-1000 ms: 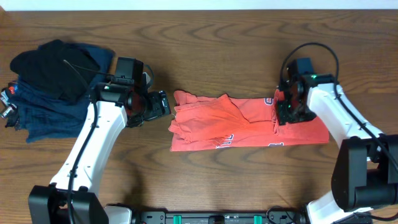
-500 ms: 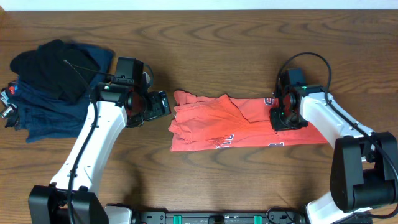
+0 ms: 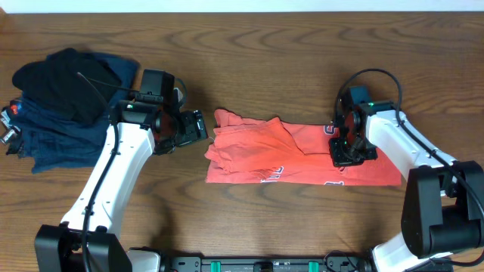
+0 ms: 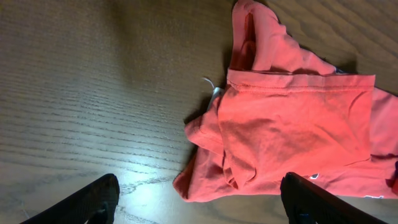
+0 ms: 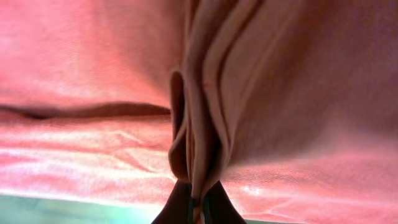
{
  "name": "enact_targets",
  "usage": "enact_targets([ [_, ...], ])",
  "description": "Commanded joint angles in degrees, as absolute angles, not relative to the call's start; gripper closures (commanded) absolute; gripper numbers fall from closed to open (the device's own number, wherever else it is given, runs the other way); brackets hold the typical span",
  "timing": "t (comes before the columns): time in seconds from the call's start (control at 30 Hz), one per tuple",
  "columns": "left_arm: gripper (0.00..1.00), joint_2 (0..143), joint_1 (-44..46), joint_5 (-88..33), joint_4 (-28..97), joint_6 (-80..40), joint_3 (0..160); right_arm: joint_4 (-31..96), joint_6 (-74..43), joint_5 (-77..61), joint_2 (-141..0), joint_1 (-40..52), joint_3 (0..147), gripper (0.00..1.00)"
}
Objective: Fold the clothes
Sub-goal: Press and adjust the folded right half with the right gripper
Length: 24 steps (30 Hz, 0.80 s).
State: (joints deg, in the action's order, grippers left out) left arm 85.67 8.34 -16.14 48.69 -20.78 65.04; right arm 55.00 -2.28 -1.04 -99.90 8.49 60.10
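Coral-red cotton lies in a rumpled strip across the middle of the wooden table (image 3: 265, 45): the T-shirt (image 3: 295, 151), bunched and layered at its left end and flatter toward the right, with bits of white lettering along its near edge.

The right arm reaches up from the near right corner and bends inward, setting the right gripper (image 3: 342, 147) down on the right part of the shirt. In the right wrist view its dark fingertips (image 5: 193, 202) are pressed together on a raised pleat of the fabric (image 5: 280, 74), so the tool is clamped on the shirt.

The left arm slants up from the near left corner and its wrist turns to the right. The left gripper (image 3: 198, 127) sits just beside the shirt's bunched left end, apart from it. The left wrist view shows its two fingers spread wide at the lower corners, holding nothing, with bare wood and part of the shirt in view between them.

Far left, a black garment (image 3: 64, 83) rests on folded navy garments (image 3: 53, 140).
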Motion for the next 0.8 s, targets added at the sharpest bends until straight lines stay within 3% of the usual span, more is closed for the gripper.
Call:
enact_targets([
  [0.0, 0.15, 86.00, 8.05, -15.81, 48.64, -20.03, 64.18, 55.75, 0.49, -3.31, -98.54, 9.50, 61.19, 0.99],
  [0.17, 0.15, 86.00, 8.05, -15.81, 48.60, -20.03, 64.18, 56.64, 2.17, -7.09, -98.35, 9.50, 61.19, 0.99],
  [0.33, 0.15, 86.00, 8.05, -15.81, 48.60, -20.03, 64.18, 58.85, 11.99, -19.64, -98.35, 9.50, 61.12, 0.99],
  [0.47, 0.15, 86.00, 8.05, -15.81, 48.53, -20.03, 64.18, 57.23, 12.34, -13.82, -98.54, 9.50, 59.83, 0.98],
  [0.77, 0.15, 86.00, 8.05, -15.81, 48.77, -20.03, 64.18, 56.14, 16.56, -20.10, -98.59, 11.35, 56.01, 0.94],
])
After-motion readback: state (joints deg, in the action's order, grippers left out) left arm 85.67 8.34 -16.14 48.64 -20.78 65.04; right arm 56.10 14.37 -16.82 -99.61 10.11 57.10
